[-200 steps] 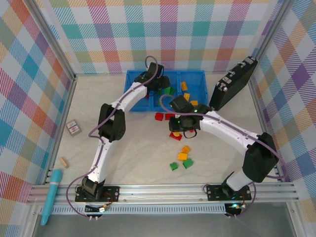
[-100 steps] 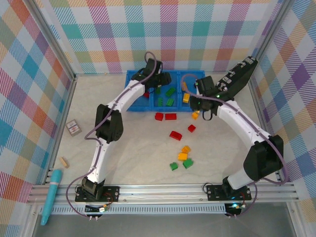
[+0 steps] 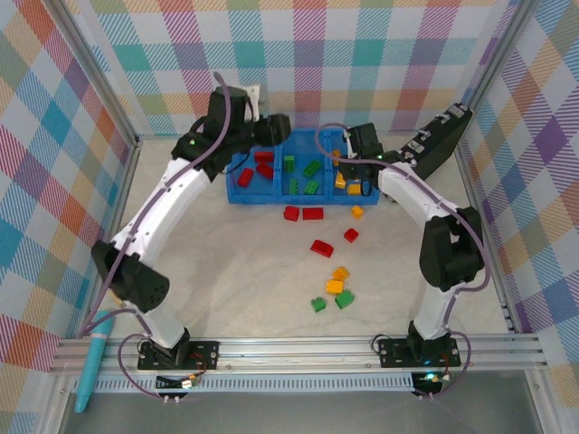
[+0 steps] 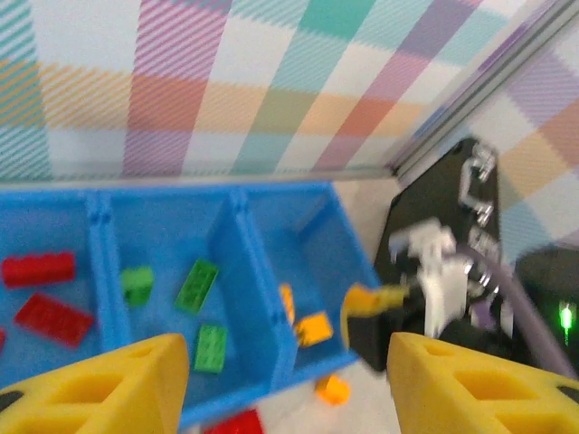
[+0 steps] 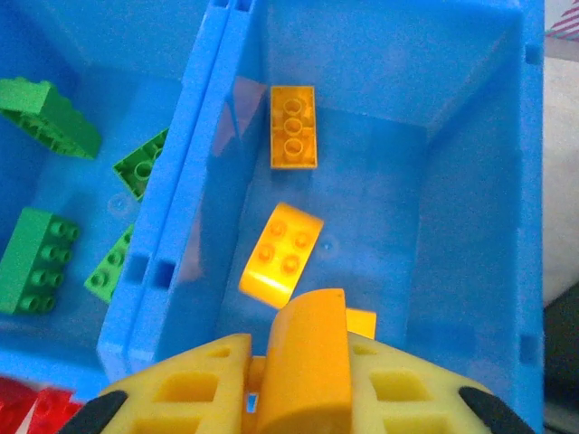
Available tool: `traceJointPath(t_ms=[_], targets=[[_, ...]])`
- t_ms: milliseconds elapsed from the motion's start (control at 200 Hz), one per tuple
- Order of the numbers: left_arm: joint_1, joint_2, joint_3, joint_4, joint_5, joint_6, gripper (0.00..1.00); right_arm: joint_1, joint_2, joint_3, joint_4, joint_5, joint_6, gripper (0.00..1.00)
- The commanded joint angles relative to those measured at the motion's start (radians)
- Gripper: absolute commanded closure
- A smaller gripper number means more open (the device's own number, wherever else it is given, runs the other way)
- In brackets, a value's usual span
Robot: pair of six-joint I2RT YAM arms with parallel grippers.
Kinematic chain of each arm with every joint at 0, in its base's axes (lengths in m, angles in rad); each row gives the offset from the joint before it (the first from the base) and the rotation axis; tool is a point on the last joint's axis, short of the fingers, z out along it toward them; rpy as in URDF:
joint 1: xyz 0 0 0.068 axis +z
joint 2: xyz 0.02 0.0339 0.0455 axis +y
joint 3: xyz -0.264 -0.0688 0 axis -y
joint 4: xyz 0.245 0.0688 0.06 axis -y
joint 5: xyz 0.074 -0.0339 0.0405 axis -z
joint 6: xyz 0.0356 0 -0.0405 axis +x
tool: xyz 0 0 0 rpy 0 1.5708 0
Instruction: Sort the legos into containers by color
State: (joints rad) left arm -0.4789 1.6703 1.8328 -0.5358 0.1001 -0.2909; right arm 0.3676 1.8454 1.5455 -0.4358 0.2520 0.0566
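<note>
Bricks of small hard plastic, in red, green and orange, are seen in two places. Many are lying in a bright blue plastic tray (image 3: 242, 197) that is split into three square boxes. The rest are scattered on the pale tabletop (image 3: 235, 271) in front of it. Red bricks (image 3: 263, 156) are lying in the left box (image 4: 45, 226), green bricks (image 3: 312, 169) in the middle box (image 4: 172, 226), and orange bricks (image 5: 293, 127) in the right box (image 5: 470, 181).

The right claw (image 5: 303, 384) is held just over the right box. It is pressed together on a rounded orange plastic brick (image 5: 306, 344), which is pinched between its two sides. Three orange bricks are lying flat on the box floor under it.

The left claw (image 4: 285, 371) is held up over the back of the tray, by the left box. It is spread wide apart.

On the tabletop, four loose red bricks (image 3: 312, 213) are lying in front of the tray. One small orange brick (image 3: 357, 212) is seen just in front of the right box. Closer to the arms, an orange brick, a yellow brick and two loose green bricks (image 3: 344, 299) are bunched together. A black case (image 3: 432, 149) is propped up beside the tray's right end.
</note>
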Motion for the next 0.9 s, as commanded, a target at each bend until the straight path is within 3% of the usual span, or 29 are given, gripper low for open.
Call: traceJointPath(t_ms=[0, 105, 280, 440, 595, 785, 895], targets=[[0.006, -0.130, -0.167, -0.069, -0.050, 0.045, 0.39, 0.002, 0.042, 0.066, 0.061, 0.027, -0.019, 0.76], [0.007, -0.283, -0.351, -0.095, -0.055, 0.045, 0.38, -0.001, 0.083, 0.090, 0.069, 0.038, -0.021, 0.76], [-0.004, -0.373, -0.472, -0.385, -0.097, 0.056, 0.36, -0.017, 0.149, 0.140, 0.077, 0.049, -0.031, 0.74], [-0.072, -0.470, -0.619, -0.384, -0.036, 0.011, 0.34, -0.033, 0.204, 0.182, 0.083, 0.074, -0.043, 0.73], [-0.225, -0.457, -0.681, -0.396, -0.047, 0.013, 0.31, -0.051, 0.246, 0.206, 0.087, 0.070, -0.024, 0.70], [-0.456, -0.327, -0.684, -0.411, -0.120, 0.058, 0.28, -0.059, 0.275, 0.221, 0.074, 0.059, -0.013, 0.62], [-0.536, -0.272, -0.681, -0.356, -0.110, 0.089, 0.27, -0.059, 0.278, 0.221, 0.073, 0.034, -0.006, 0.58]])
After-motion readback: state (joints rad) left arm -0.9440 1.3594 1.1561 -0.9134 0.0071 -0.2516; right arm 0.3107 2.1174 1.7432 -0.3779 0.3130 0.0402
